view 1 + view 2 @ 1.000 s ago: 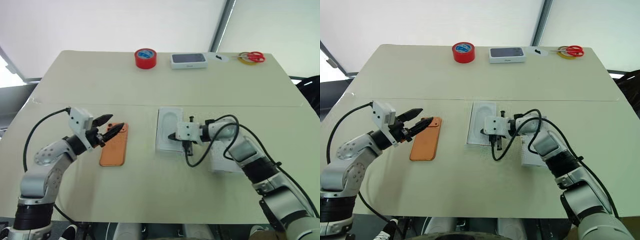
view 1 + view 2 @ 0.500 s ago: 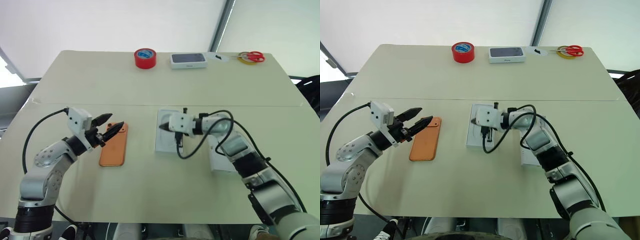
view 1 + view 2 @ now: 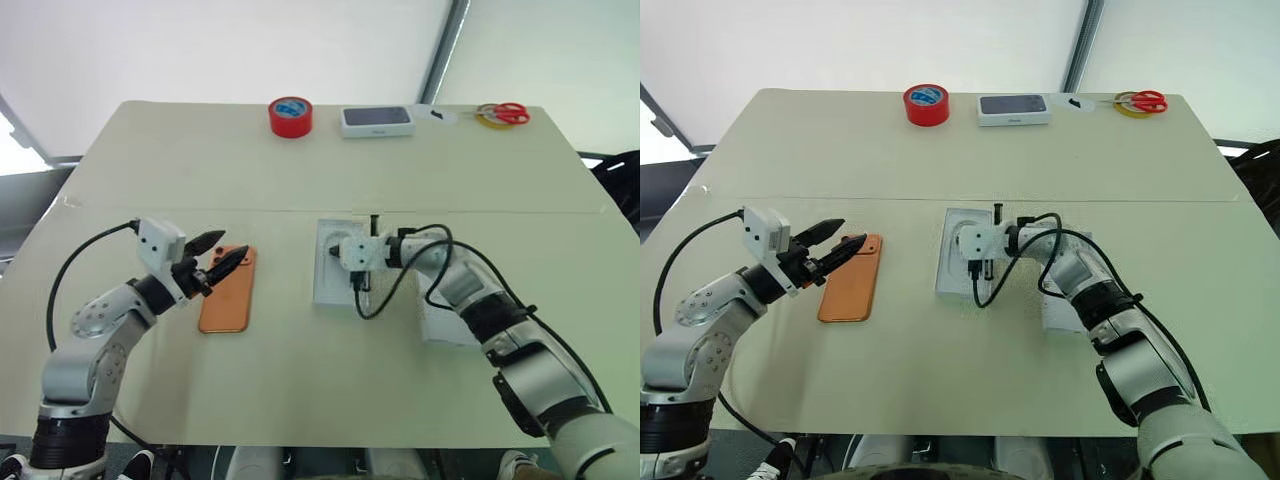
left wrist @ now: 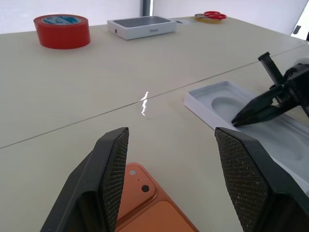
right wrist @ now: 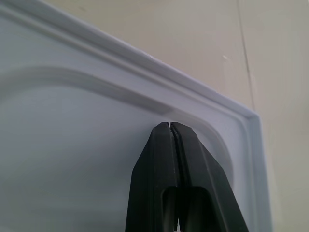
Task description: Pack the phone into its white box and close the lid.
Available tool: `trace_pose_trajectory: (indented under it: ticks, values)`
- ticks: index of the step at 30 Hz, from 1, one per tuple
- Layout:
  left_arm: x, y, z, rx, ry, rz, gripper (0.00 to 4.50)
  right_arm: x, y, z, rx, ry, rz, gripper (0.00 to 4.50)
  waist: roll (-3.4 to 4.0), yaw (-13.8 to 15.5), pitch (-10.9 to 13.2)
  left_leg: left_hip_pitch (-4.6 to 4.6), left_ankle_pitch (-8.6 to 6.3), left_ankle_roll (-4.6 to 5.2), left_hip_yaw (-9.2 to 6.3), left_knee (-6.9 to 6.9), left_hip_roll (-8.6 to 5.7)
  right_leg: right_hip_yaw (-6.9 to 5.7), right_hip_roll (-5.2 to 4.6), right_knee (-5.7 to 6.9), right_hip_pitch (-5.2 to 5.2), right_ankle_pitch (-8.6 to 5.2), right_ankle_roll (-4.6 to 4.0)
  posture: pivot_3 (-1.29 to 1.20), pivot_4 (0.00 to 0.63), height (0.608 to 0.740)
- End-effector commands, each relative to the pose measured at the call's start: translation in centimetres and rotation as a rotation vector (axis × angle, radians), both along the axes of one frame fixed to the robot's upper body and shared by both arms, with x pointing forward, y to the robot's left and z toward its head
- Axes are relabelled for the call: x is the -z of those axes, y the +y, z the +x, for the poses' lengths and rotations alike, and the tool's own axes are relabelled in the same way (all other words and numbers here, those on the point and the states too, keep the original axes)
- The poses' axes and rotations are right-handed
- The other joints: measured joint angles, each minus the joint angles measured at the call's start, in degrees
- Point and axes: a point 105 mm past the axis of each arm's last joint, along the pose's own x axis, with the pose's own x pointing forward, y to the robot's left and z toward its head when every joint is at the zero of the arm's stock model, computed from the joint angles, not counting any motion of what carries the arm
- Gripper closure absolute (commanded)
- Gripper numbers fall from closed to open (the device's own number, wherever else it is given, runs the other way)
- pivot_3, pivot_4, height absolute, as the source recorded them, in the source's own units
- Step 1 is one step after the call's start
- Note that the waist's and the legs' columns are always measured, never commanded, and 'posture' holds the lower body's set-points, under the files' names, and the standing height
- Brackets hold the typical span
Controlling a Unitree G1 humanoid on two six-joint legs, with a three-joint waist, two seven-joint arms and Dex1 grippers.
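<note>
The orange phone (image 3: 227, 292) lies flat on the table at the left, camera lenses at its far corner (image 4: 140, 180). My left gripper (image 3: 220, 256) hovers open just over that far end, nothing between its fingers. My right gripper (image 3: 334, 252) is shut and empty. Its tip sits in the far, round-cornered end of a moulded white insert tray (image 3: 330, 285) at the table's centre (image 5: 170, 126). A white rectangular piece (image 3: 437, 325) lies mostly covered by my right forearm. I cannot tell whether it is the white box or the lid.
Along the far edge stand a red tape roll (image 3: 291, 116), a white slab with a dark top (image 3: 377, 120), and red-handled scissors (image 3: 505, 113) with a yellow tape ring. A seam crosses the table just beyond the tray.
My right gripper has slid from the tray's right side towards its far end, its wrist rolling, and stayed shut. The left gripper and the phone have not moved.
</note>
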Motion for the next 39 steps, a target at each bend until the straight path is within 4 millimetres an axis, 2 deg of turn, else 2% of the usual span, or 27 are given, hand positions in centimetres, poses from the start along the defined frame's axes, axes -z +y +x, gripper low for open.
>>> trace_pose_trajectory:
  ticks: [1,8,11,13,16,19,21,22,25,26,29,31,34,39]
  values:
    - [-1.4,0.2,-0.3,-0.012,-0.050,-0.002,1.49,-0.1,0.1,-0.5,-0.025,0.009,-0.013,4.46,0.00,-0.1,0.0,0.01,0.00,0.00,0.00,0.01,0.00,0.00,0.00,0.01,0.00,0.00,0.00,0.00,0.150,0.738]
    - [-0.9,0.5,-0.2,-0.033,-0.004,-0.008,1.49,-0.6,0.8,-1.1,-0.053,0.036,0.018,4.46,0.00,-0.1,0.0,0.03,0.00,-0.01,-0.01,0.01,0.01,0.00,0.00,0.01,0.01,0.00,0.00,0.00,0.150,0.738]
    - [-0.6,1.4,0.1,-0.072,0.050,-0.022,1.49,-1.7,0.5,0.5,0.027,-0.011,0.054,4.46,0.00,-0.1,0.0,0.03,0.00,-0.01,-0.02,0.00,0.01,0.00,0.00,0.01,0.01,0.00,0.00,0.00,0.150,0.738]
    - [-0.9,2.7,0.1,-0.102,0.117,-0.104,1.49,-2.9,0.4,1.5,0.072,-0.047,0.085,4.46,0.00,-0.2,0.0,0.02,0.00,-0.01,-0.02,0.00,0.02,0.00,0.00,0.03,-0.02,0.00,0.00,0.00,0.150,0.738]
    - [-1.3,5.2,-1.0,-0.131,0.191,-0.188,1.49,-6.2,2.9,1.3,0.054,0.004,0.277,4.46,-0.02,-0.5,0.0,0.00,0.01,-0.02,-0.02,-0.02,0.03,0.00,0.00,0.03,-0.07,0.00,0.00,0.00,0.150,0.738]
    - [-0.6,7.0,-2.1,-0.144,0.297,-0.269,1.49,-7.9,5.3,0.6,0.018,0.013,0.347,4.46,-0.01,-1.5,0.0,0.00,0.03,-0.06,-0.02,-0.16,0.03,0.00,0.00,0.03,-0.13,0.00,0.00,0.00,0.150,0.738]
    - [0.5,8.2,-3.1,-0.150,0.389,-0.307,1.49,-8.4,7.9,-0.3,-0.027,0.021,0.365,4.46,-0.02,-1.6,0.0,0.01,0.04,-0.08,-0.01,-0.27,0.03,0.00,0.00,0.02,-0.16,0.00,0.00,0.00,0.150,0.738]
    - [0.9,8.5,-3.4,-0.151,0.422,-0.320,1.49,-8.5,8.6,-0.6,-0.038,0.023,0.364,4.46,-0.02,-1.6,0.0,0.01,0.06,-0.11,-0.01,-0.35,0.02,0.00,0.00,0.02,-0.19,0.00,0.00,0.00,0.150,0.738]
    - [2.7,9.5,-3.9,-0.196,0.499,-0.296,1.49,-6.6,11.3,-1.9,-0.102,0.025,0.248,4.46,-0.04,-1.5,0.0,0.00,0.09,-0.17,0.00,-0.41,0.01,0.01,0.00,0.03,-0.28,0.00,-0.01,0.00,0.150,0.738]
    - [3.2,10.1,-3.9,-0.231,0.501,-0.251,1.49,-5.8,11.9,-2.1,-0.114,0.030,0.200,4.46,-0.06,-1.5,0.0,-0.01,0.10,-0.17,0.00,-0.41,0.00,0.00,-0.01,0.04,-0.29,0.00,-0.01,0.00,0.150,0.738]
    - [4.1,10.5,-3.8,-0.263,0.541,-0.265,1.49,-4.5,13.6,-3.4,-0.191,0.043,0.112,4.46,-0.10,-1.4,0.0,-0.01,0.10,-0.18,0.00,-0.43,-0.03,0.00,-0.05,0.04,-0.32,0.00,-0.03,0.00,0.150,0.738]
    - [4.3,10.0,-3.7,-0.236,0.554,-0.279,1.49,-3.7,14.5,-4.5,-0.223,0.112,0.079,4.46,-0.12,-1.4,0.0,-0.01,0.09,-0.19,0.00,-0.45,-0.04,0.00,-0.06,0.04,-0.34,0.00,-0.03,0.00,0.150,0.738]
    - [4.6,9.0,-3.3,-0.203,0.579,-0.307,1.49,-2.0,14.5,-4.6,-0.204,0.148,-0.022,4.46,-0.12,-1.5,0.0,-0.01,0.10,-0.21,0.00,-0.50,-0.05,0.00,-0.08,0.04,-0.35,0.01,-0.04,0.00,0.150,0.738]
    - [5.7,6.6,-3.1,-0.128,0.647,-0.310,1.49,-1.6,14.3,-4.1,-0.189,0.102,-0.082,4.46,-0.12,-1.6,0.0,-0.01,0.12,-0.24,0.01,-0.55,-0.05,0.00,-0.08,0.04,-0.41,0.01,-0.04,0.00,0.150,0.738]
